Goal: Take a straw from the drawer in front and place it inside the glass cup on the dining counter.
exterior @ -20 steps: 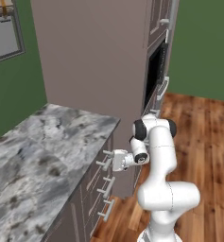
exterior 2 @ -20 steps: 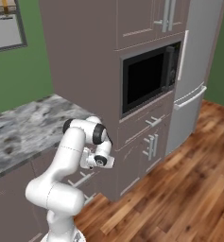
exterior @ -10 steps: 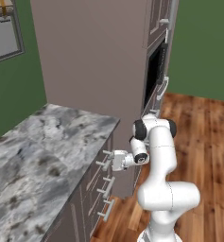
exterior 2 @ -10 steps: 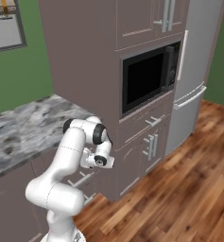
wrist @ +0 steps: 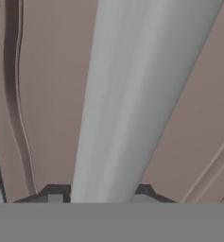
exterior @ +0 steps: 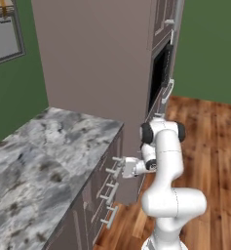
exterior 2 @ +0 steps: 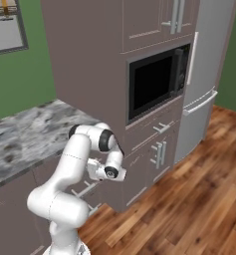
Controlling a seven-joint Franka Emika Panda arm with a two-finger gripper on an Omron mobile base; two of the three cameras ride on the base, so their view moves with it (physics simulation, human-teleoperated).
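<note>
A silver bar handle [wrist: 142,94] runs up the frame — close against the taupe drawer [wrist: 52,94] front behind it.

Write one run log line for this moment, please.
stage: pull drawer open | fingers: closed around silver bar handle | wide taupe-brown top drawer: slightly open | straw: not yet taken

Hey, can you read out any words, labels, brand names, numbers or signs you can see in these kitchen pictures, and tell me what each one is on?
None: no readable text in any view.
Microwave: dark door, no brand or digits visible.
Fridge: plain grey, no badge.
Drawer fronts and silver handle: bare.
Framed picture on the green wall: too blurred to tell whether it carries lettering.
</note>
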